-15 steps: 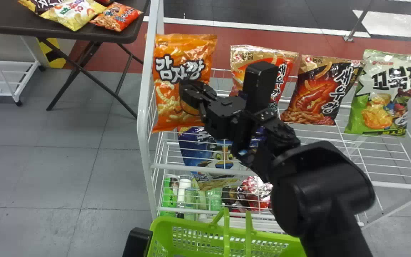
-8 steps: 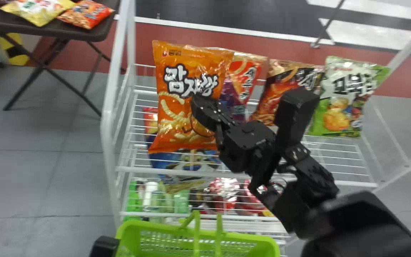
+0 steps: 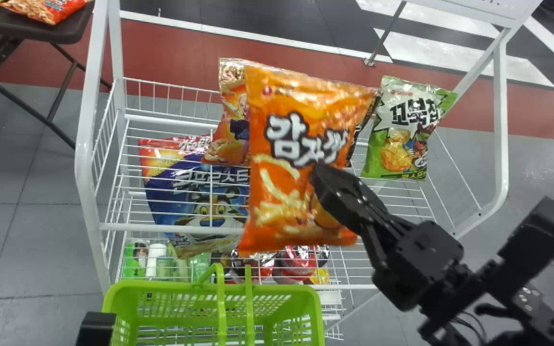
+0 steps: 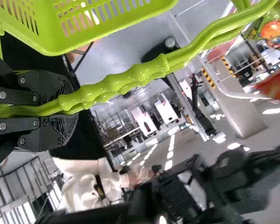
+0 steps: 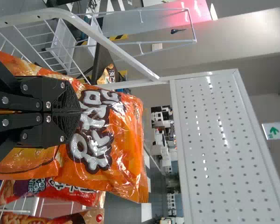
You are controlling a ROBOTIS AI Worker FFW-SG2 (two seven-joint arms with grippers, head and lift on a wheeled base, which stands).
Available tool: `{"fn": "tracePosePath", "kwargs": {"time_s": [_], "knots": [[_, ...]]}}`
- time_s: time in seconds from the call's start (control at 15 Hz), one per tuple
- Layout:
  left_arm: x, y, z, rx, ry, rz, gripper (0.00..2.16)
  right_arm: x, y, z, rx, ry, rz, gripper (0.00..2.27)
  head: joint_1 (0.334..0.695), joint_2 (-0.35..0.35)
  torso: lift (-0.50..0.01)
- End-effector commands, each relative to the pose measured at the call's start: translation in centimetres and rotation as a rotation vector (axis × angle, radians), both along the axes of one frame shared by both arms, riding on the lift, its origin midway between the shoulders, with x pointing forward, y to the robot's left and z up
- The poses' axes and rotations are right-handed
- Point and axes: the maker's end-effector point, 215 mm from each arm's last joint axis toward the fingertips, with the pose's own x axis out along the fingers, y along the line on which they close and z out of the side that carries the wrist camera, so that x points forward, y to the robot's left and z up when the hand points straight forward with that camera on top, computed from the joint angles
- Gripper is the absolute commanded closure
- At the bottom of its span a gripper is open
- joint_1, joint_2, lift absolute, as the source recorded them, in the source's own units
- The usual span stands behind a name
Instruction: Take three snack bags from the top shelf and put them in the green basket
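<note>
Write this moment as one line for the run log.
right tool: closed on orange snack bag | bag: held up, outside green basket | left tool: closed on basket handles

I am wearing black throughout. My right hand [image 3: 324, 181] is featuring flat, plated fingers [image 5: 30, 103], dark ribbed pads [image 5: 70, 100] and round silver screws [image 5: 5, 100]. Behind, I am bearing one boxy black block [image 3: 536, 240], one thin dark cable [image 3: 474, 321].

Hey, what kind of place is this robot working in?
Probably a mock shop inside a lab or demo hall: snack bags stand on a white wire rack, a green basket waits before it, and a green-arrow sign hangs beyond.
</note>
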Motion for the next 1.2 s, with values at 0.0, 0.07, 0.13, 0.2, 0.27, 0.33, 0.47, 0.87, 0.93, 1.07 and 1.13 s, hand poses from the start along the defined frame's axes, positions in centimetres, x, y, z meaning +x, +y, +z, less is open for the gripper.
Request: {"fn": "tracePosePath", "kwargs": {"time_s": [0.0, 0.07, 0.13, 0.2, 0.27, 0.33, 0.47, 0.87, 0.93, 1.07, 1.13], "knots": [[0.6, 0.2, -0.1, 0.005, -0.006, 0.018, 1.57, -1.7, -3.2, -3.5, 0.033, 0.164, -0.029, 2.25, 0.695, -0.35, -0.033], [0.8, 0.2, -0.3, 0.006, 0.0, 0.024, 1.57, -2.7, -3.8, -5.2, 0.042, 0.236, -0.02, 2.25, 0.695, -0.35, -0.033], [0.9, 0.2, -0.4, 0.01, -0.003, 0.029, 1.57, -3.5, -4.2, -6.4, 0.049, 0.288, -0.018, 2.25, 0.695, -0.35, -0.033], [1.1, 0.2, -0.6, 0.021, -0.005, 0.035, 1.57, -4.4, -4.4, -7.5, 0.058, 0.342, -0.013, 2.25, 0.695, -0.35, -0.033], [1.5, 0.3, -0.9, 0.035, -0.022, 0.049, 1.57, -5.4, -4.5, -8.6, 0.072, 0.401, -0.01, 2.25, 0.695, -0.35, -0.033], [1.8, 0.4, -1.1, 0.048, -0.026, 0.056, 1.57, -6.6, -4.6, -9.9, 0.088, 0.466, -0.006, 2.25, 0.695, -0.35, -0.033], [1.8, 0.5, -1.2, 0.052, -0.024, 0.057, 1.57, -9.4, -4.2, -12.1, 0.144, 0.607, 0.012, 2.25, 0.695, -0.35, -0.033], [1.4, -0.1, -1.1, 0.064, -0.013, 0.034, 1.57, -13.4, -1.4, -17.8, 0.221, 0.814, 0.075, 2.25, 0.695, -0.35, -0.033], [1.3, -0.1, -1.2, 0.071, -0.008, 0.031, 1.57, -13.5, -0.1, -18.4, 0.233, 0.824, 0.102, 2.25, 0.695, -0.35, -0.033], [1.0, -0.1, -1.2, 0.081, 0.0, 0.023, 1.57, -13.4, 2.5, -19.3, 0.211, 0.827, 0.152, 2.25, 0.695, -0.35, -0.033], [0.9, -0.1, -1.2, 0.081, -0.001, 0.02, 1.57, -13.0, 3.9, -19.5, 0.195, 0.81, 0.175, 2.25, 0.695, -0.35, -0.033]]}}
